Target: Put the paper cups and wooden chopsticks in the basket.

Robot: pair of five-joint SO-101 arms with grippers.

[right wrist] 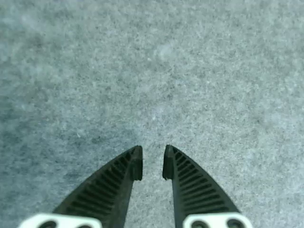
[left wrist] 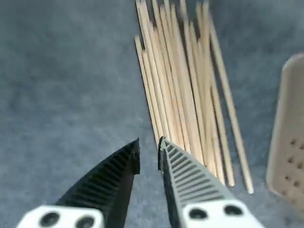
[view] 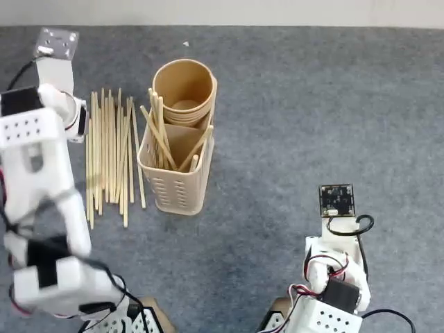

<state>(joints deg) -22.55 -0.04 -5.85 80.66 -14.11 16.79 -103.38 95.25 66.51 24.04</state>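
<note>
Basket (view: pixel 177 187): toward surface's (view: pixel 312 104) far-left corner, holding stacked paper cups (view: pixel 184 94) and several chopsticks (view: pixel 161 135).
Loose chopsticks (view: pixel 111 152): flat pile just beside basket.
Left gripper (left wrist: pixel 148 147): slightly parted, empty, at pile's end.
Right gripper (right wrist: pixel 152 154): slightly parted, empty, above bare surface.

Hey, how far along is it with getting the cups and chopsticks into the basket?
Done: paper cups and a few chopsticks stand in the basket. In hand: nothing; the left gripper sits empty at the loose chopsticks. Left: that whole pile beside the basket.
</note>
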